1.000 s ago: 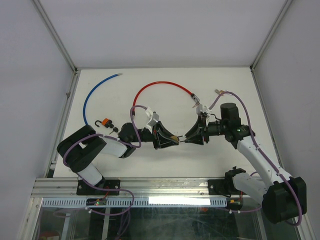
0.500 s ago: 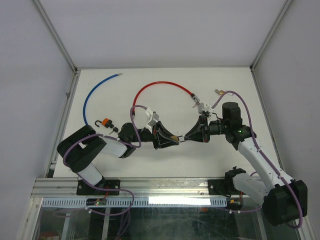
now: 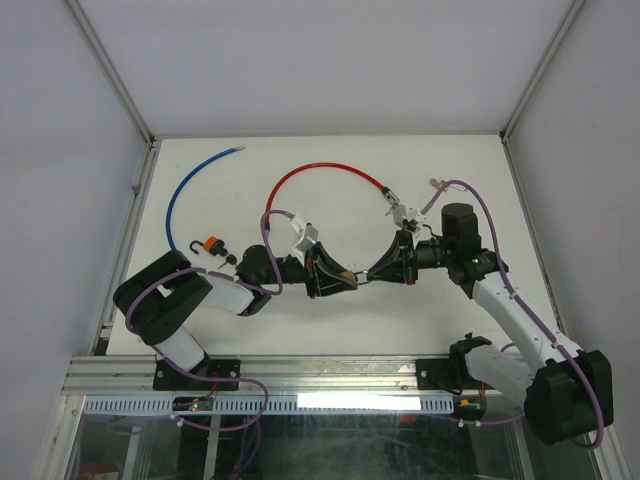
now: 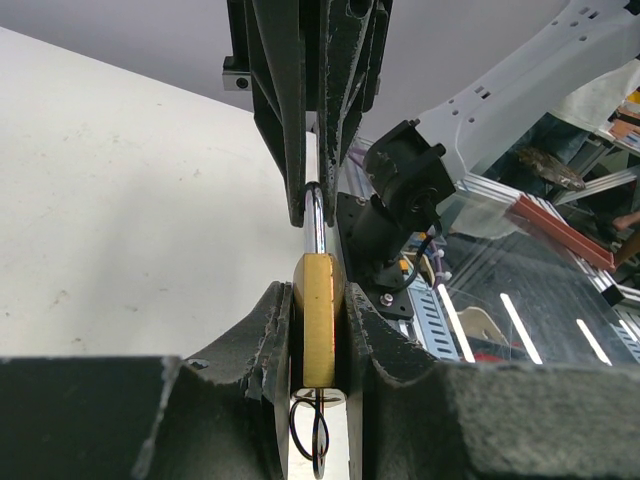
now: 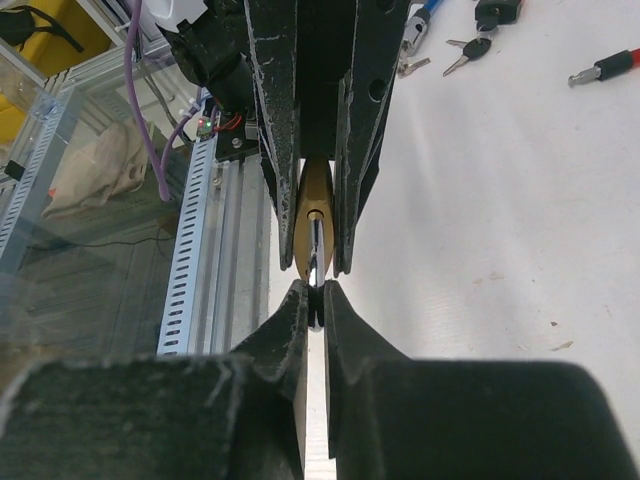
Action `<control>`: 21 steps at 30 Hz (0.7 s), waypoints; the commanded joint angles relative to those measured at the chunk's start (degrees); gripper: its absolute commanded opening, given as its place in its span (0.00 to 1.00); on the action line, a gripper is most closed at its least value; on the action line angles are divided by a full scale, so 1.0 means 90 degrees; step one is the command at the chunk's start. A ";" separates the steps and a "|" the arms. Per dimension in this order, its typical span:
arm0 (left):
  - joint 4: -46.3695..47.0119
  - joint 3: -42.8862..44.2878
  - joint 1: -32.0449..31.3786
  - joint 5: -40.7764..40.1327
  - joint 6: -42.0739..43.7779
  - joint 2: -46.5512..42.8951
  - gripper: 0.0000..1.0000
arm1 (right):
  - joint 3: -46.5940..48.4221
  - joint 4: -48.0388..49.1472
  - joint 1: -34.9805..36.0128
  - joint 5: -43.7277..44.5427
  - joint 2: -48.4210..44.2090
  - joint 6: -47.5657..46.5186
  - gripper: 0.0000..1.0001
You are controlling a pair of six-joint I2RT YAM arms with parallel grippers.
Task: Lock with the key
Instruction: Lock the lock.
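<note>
Padlock (image 4: 318, 335) flanks hidden by left pincer (image 4: 318, 290); key (image 5: 314, 262), seemingly, mostly covered.

Two robot arms, a left arm (image 3: 195, 295) and a right arm (image 3: 515, 315), meet over one white table (image 3: 350, 335), with a brass padlock (image 4: 318, 318) between them. There are two padlocks: the brass padlock and an orange padlock (image 3: 212, 244) well to its left. There are two cables: a blue cable (image 3: 181, 188) far to its left and a red cable (image 3: 320, 167) arching behind it. Small keys (image 5: 462, 57) lie beside the orange padlock, too small to count.
</note>
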 commanded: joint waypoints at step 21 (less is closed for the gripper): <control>0.1084 0.1166 -0.0064 -0.0354 -0.0171 0.0377 0.00 | -0.0118 0.1018 0.1199 0.0656 0.1075 0.0413 0.00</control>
